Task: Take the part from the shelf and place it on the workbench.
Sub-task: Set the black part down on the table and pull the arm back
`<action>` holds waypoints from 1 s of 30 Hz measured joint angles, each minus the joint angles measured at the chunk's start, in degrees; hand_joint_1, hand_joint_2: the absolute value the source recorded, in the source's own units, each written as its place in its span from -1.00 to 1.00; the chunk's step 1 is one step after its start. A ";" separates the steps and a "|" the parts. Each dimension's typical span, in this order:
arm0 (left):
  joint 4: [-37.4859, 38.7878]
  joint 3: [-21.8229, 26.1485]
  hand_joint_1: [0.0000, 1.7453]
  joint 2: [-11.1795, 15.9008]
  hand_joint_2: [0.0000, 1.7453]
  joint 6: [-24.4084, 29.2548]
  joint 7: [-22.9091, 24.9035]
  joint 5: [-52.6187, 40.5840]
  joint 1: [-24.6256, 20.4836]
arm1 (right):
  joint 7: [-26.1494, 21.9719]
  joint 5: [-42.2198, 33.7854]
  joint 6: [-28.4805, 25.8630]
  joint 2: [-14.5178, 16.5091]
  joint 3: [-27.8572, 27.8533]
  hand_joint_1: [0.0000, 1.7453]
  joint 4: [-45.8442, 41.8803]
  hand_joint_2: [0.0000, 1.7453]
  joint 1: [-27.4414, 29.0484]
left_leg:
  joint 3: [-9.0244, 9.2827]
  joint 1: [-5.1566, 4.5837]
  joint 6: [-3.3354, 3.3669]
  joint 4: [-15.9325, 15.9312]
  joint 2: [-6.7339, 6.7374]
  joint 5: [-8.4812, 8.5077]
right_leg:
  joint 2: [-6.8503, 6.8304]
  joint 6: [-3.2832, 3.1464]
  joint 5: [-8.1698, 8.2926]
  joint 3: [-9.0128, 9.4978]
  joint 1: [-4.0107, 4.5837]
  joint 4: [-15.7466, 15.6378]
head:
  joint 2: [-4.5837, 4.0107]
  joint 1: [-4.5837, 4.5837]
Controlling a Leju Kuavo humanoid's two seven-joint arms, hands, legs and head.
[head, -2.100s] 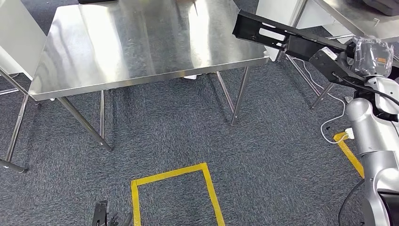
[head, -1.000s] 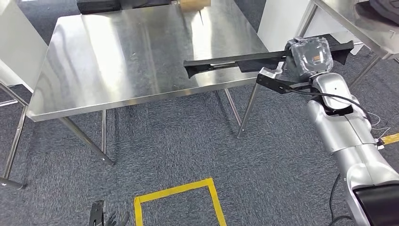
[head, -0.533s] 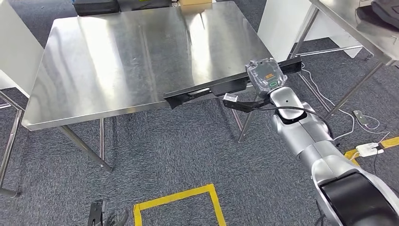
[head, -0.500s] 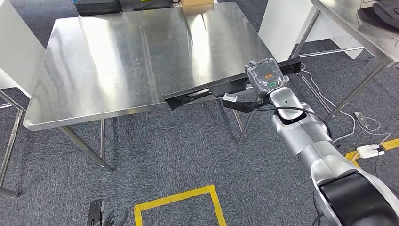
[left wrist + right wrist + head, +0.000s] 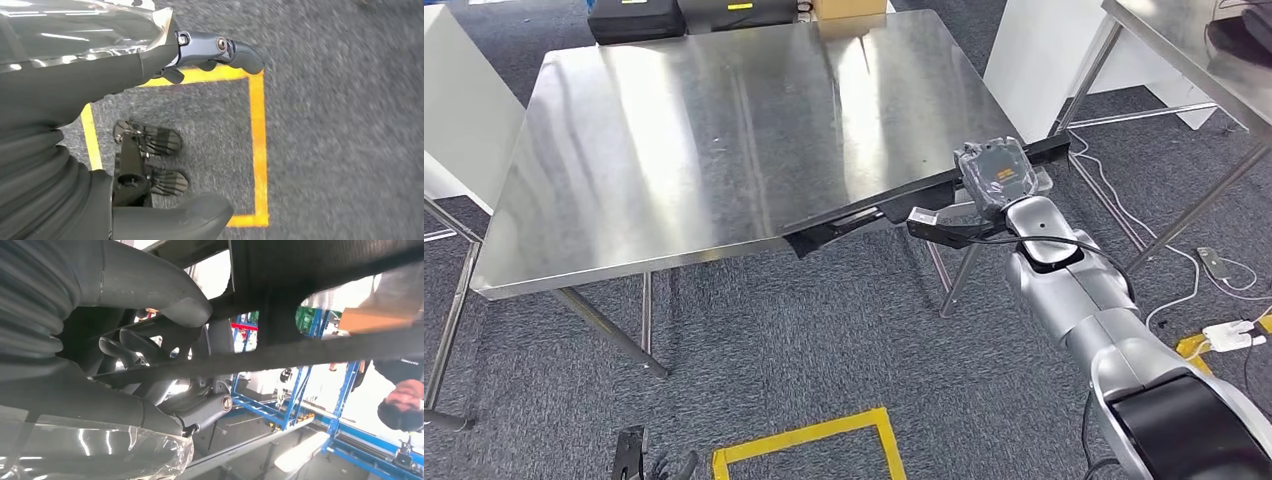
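Carrying the long black slotted metal part (image 5: 894, 198) is the step in hand: it is gripped by the right hand (image 5: 994, 178) and held level at the near right edge of the bare stainless steel workbench (image 5: 674, 130), apparently not yet resting on it. Next, the part is to be brought over the top, lowered flat and released. The left hand (image 5: 210, 50), holding nothing with fingers loosely apart, hangs over the grey carpet.

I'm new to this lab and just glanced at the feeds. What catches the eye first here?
The long black part, held by the right hand along the near right edge of the shiny steel workbench. On the grey carpet below, a yellow tape square marks the floor, with the left hand hanging above it.
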 joint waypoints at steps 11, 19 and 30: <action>0.14 0.69 -1.00 0.34 1.00 -0.19 -0.56 0.17 0.97 | -0.09 0.36 -0.96 -1.23 -1.85 1.00 -0.95 1.00 1.57 | -3.97 1.76 -1.41 -1.85 0.74 4.55 | 0.58 1.10 -3.83 3.66 -0.22 0.58 | 0.00 -0.12; 0.10 0.93 -1.00 0.42 1.00 -0.19 -0.84 0.08 0.80 | -0.20 0.84 -1.22 -3.09 -3.62 1.00 -3.42 1.00 3.51 | -0.91 1.35 1.73 -2.83 0.77 3.33 | 0.32 2.19 -8.81 -5.52 -0.15 16.53 | 0.00 0.18; 0.10 1.67 -1.00 0.56 1.00 -0.28 -1.26 -0.13 1.29 | -3.73 -11.82 4.97 -6.15 -12.15 1.00 -21.29 1.00 2.47 | 0.69 0.89 -0.44 -0.76 0.63 -0.03 | -0.16 0.88 -0.32 -0.12 -0.41 0.42 | 0.00 0.19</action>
